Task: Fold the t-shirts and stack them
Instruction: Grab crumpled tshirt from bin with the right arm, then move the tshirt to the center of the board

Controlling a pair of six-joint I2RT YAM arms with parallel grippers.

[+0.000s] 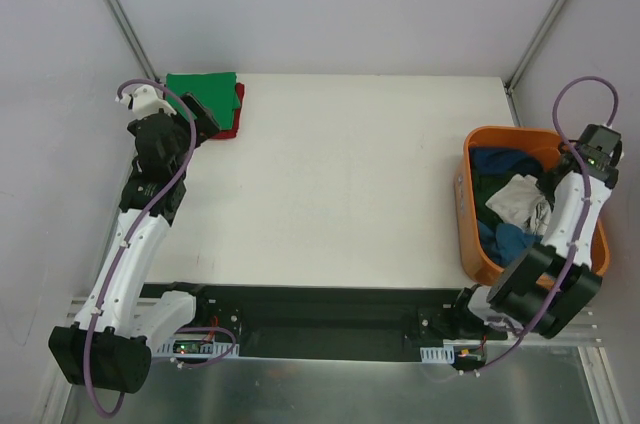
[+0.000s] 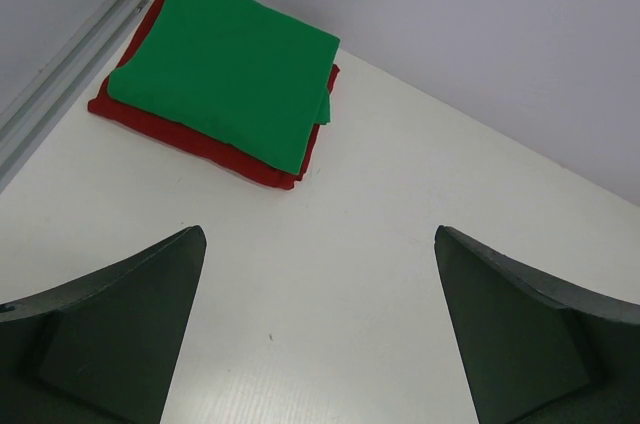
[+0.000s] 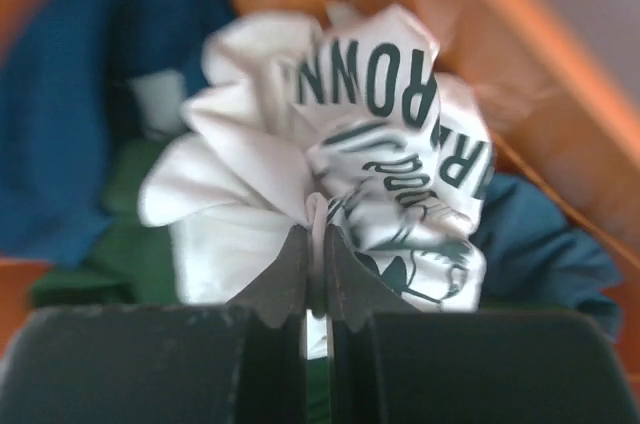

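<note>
A folded bright green t-shirt (image 1: 200, 90) lies on a folded red t-shirt (image 1: 236, 116) at the table's far left corner; both show in the left wrist view, green (image 2: 225, 62) over red (image 2: 190, 139). My left gripper (image 2: 318, 244) is open and empty, just in front of that stack. My right gripper (image 3: 316, 234) is shut on a bunched fold of the white t-shirt with dark print (image 3: 330, 164), inside the orange tub (image 1: 478, 244). The white t-shirt (image 1: 520, 202) rests on blue t-shirts (image 1: 505, 242) in the tub.
Grey walls and metal frame rails close in the table at the back and sides. The tub stands at the table's right edge. Dark green cloth (image 3: 120, 264) and blue cloth (image 3: 90, 114) lie under the white shirt.
</note>
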